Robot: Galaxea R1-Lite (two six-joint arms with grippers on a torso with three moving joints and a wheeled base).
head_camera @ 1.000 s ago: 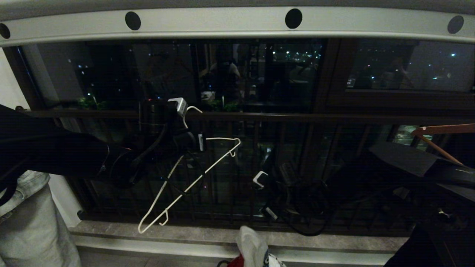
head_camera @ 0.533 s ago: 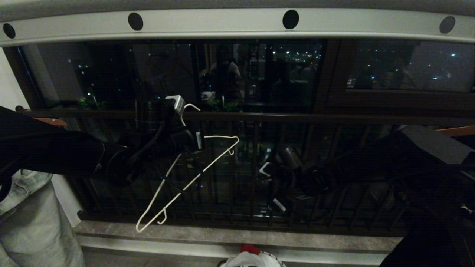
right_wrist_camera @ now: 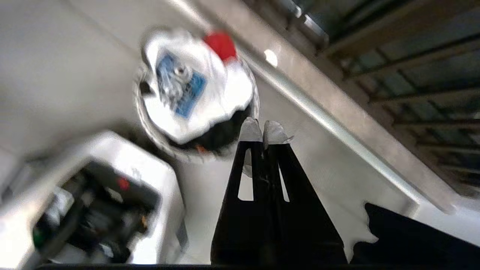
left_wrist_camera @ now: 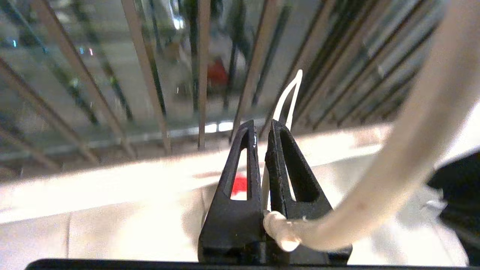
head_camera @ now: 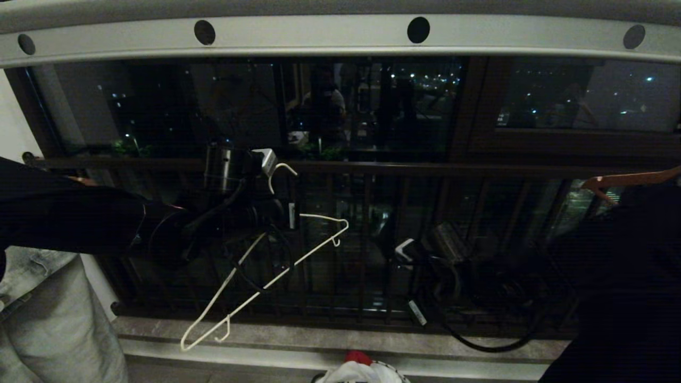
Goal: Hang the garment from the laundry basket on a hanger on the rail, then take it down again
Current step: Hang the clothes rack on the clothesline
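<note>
Our left gripper [left_wrist_camera: 262, 127] is clamped on the hanger [head_camera: 266, 282], its 2 black fingers [left_wrist_camera: 240, 180] pinching the thin white wire near the twisted neck, with the hook curving away close past the wrist camera. In the head view this gripper [head_camera: 290, 213] sits left of centre in front of the dark balcony railing [head_camera: 425, 170], and the hanger hangs tilted from it: 1 shoulder end points right at about the gripper's height, while the other slopes down to the left, ending just above the stone ledge [head_camera: 319, 335]. The hanger is bare, well below the rail [head_camera: 319, 34], the light-grey bar with round black holes running across the top of the view. Our right gripper [right_wrist_camera: 262, 131] has its fingers pressed together on nothing, their pale tips meeting in the air above the floor. From its wrist camera we look down on the laundry basket [right_wrist_camera: 150, 131], where the garment [right_wrist_camera: 195, 90] lies bunched with its blue print facing up and a red cloth [right_wrist_camera: 221, 45] at 1 edge (both blurred, so we cannot make out the folds). In the head view the right arm [head_camera: 479, 271] is a dark shape right of centre, and the top of the garment [head_camera: 362, 372] peeks in at the bottom edge. Pale denim jeans [head_camera: 48, 324] hang at the far left, and a brown wooden hanger [head_camera: 628, 181] shows at the far right.
</note>
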